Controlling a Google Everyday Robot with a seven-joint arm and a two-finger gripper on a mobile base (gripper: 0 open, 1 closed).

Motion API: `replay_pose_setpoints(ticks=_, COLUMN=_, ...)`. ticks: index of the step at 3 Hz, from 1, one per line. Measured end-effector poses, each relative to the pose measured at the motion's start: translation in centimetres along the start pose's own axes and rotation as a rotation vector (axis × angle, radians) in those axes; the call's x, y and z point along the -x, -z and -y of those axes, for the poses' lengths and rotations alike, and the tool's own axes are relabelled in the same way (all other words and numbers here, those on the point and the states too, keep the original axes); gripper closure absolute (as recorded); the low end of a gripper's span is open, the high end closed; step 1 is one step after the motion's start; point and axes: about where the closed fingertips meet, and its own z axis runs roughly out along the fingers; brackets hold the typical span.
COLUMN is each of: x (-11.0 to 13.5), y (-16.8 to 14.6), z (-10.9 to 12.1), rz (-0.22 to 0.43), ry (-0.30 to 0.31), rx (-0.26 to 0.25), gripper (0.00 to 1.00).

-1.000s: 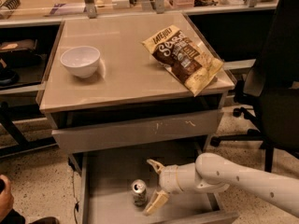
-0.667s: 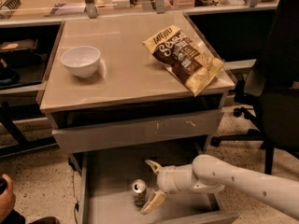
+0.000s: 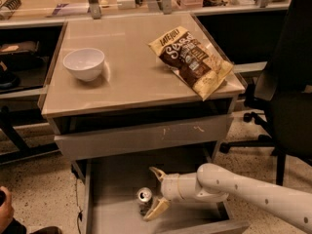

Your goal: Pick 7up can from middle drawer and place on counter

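The 7up can [image 3: 144, 197] stands upright on the floor of the open middle drawer [image 3: 105, 211], its silvery top showing. My gripper [image 3: 155, 193] reaches in from the right on a white arm. Its two tan fingers [image 3: 157, 172] are spread, one behind the can and one in front of it [image 3: 157, 209]. The can sits just at the fingertips, right at the mouth of the gap. The tan counter [image 3: 136, 77] lies above the drawers.
A white bowl [image 3: 84, 63] sits on the counter's left, a snack bag [image 3: 195, 60] on its right. The drawer above has a scratched front [image 3: 146, 135]. A black office chair [image 3: 282, 96] stands at the right. A wooden bench [image 3: 58, 4] runs behind.
My gripper has slid a little to the left toward the can, its open fingers now reaching either side of it. The can has not moved.
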Motion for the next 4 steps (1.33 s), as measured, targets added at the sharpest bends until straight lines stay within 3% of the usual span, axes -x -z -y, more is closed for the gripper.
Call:
replay_pose_setpoints(ticks=1, x=-0.7, y=-1.7, z=0.0, rz=0.021, ry=-0.018, rx=0.003, gripper=0.0)
replay_pose_setpoints(ticks=4, x=-1.7, y=-2.4, z=-3.7, rz=0.028, ry=-0.062, rx=0.016, gripper=0.0)
